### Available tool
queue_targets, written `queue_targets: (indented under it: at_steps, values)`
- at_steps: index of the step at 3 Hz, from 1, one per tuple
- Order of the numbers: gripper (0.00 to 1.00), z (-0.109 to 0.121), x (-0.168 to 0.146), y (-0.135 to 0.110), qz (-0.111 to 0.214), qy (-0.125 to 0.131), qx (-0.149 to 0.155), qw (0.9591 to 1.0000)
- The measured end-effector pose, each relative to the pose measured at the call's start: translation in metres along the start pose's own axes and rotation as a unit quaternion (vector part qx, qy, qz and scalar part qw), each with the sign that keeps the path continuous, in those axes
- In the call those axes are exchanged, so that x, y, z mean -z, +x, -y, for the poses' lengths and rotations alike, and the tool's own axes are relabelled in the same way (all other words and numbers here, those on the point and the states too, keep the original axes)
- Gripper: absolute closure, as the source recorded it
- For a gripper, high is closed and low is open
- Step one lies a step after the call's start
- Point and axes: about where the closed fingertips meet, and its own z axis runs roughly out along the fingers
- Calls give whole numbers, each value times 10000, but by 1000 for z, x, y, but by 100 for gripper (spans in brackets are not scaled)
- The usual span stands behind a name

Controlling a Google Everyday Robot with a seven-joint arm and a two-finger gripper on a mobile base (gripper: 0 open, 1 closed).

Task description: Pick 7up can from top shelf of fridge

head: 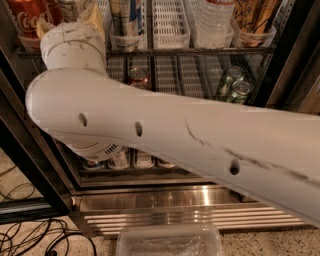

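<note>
Progress seemed partial: we found the gripper [69, 21] at the left end of the top shelf [210, 50] of the fridge [30, 165], just before the Coca-Cola can [70, 7] standing there, though we could not tell whether it gripped anything, and the lift was not yet done.

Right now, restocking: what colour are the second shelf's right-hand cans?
Green cans, silver tops; camera view. Claw top left.
</note>
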Motion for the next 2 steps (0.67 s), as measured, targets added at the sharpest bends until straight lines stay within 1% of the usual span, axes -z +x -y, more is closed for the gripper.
queue_targets:
  at_steps: [1,2]
  values:
    - [33,0,-9,1,32,19,35,10000]
    - [32,3,-14,2,53,90,60,9999]
